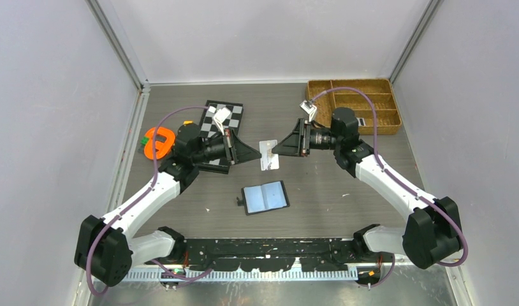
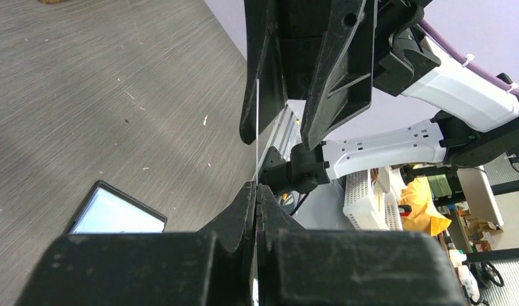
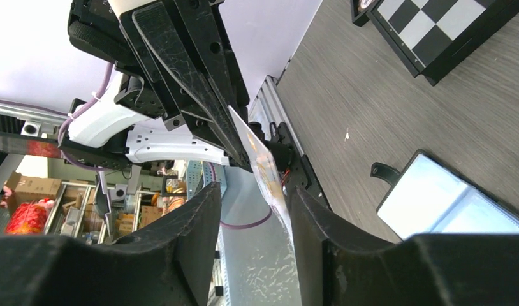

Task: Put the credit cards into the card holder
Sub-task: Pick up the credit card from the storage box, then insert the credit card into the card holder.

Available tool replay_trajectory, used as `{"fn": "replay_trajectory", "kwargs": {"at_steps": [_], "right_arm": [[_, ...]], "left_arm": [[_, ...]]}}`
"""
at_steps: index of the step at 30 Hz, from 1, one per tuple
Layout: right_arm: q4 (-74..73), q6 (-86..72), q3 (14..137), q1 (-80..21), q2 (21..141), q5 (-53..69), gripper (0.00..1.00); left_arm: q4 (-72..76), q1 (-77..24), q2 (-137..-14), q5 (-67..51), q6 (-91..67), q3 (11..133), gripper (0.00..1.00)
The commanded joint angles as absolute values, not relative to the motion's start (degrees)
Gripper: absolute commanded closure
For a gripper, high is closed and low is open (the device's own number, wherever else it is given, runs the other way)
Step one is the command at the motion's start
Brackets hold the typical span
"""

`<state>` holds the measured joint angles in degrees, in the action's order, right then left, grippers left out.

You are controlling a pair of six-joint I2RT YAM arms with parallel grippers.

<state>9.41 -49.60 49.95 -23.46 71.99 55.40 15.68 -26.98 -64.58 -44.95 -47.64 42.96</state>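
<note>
Apparently mid-handover: over the centre of the bench [image 1: 346, 191] both arms meet nose to nose. Toward the near edge from them the card holder [image 1: 265, 197] lies flat and open, bluish pockets up. One whitish credit card [image 3: 260, 159] hangs in the air between the arms, off the bench. On one end the left gripper [image 2: 257, 189] is clenched; the right gripper [image 3: 254, 197] is spread, jaws either side of the other end, not pinching. Next move, I judge: right closes on it, left releases, then carry it down and slide it edge-first into a pocket.
</note>
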Motion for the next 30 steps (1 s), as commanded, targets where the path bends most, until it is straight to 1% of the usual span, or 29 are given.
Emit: {"fn": "replay_trajectory", "kwargs": {"at_steps": [1,6,9,12,16,18,20,22,23,25,30], "right_arm": [[12.6,-50.3,50.1,-24.2,71.6,57.5,0.53],[13.0,-50.5,49.7,-24.4,72.0,57.7,0.59],[13.2,-50.7,49.7,-24.4,71.9,57.7,0.66],[13.7,-51.1,49.6,-24.5,71.8,57.4,0.78],[13.8,-50.9,49.4,-24.4,71.6,55.2,0.98],[8.0,-47.4,50.4,-24.3,71.4,52.1,0.99],[-3.2,-40.7,53.1,-24.3,72.1,45.7,0.99],[-11.1,-36.0,54.4,-24.3,73.4,41.4,1.00],[-13.3,-34.8,54.4,-24.3,74.2,40.4,0.99],[-15.2,-33.7,53.9,-24.4,75.7,39.2,0.99],[-11.7,-34.8,50.1,-24.9,79.1,39.3,1.00]], "left_arm": [[19.6,-26.6,-62.8,-44.2,-48.3,42.7,1.00],[20.1,-26.6,-63.0,-44.1,-48.8,42.7,1.00],[20.2,-26.7,-63.1,-43.8,-48.9,42.6,1.00],[20.0,-26.7,-63.3,-43.6,-49.0,42.4,1.00],[17.9,-26.6,-63.5,-43.4,-48.4,42.4,0.99],[13.5,-26.7,-63.2,-42.1,-46.7,42.6,0.80],[6.6,-26.7,-62.2,-38.8,-44.0,42.6,0.59],[-1.2,-26.7,-61.1,-33.5,-41.3,42.3,0.46],[-4.6,-26.7,-60.5,-30.6,-40.0,42.0,0.42],[-9.9,-26.7,-59.5,-25.6,-39.3,40.9,0.38],[-13.7,-26.7,-58.6,-20.4,-42.2,35.9,0.34]]}}
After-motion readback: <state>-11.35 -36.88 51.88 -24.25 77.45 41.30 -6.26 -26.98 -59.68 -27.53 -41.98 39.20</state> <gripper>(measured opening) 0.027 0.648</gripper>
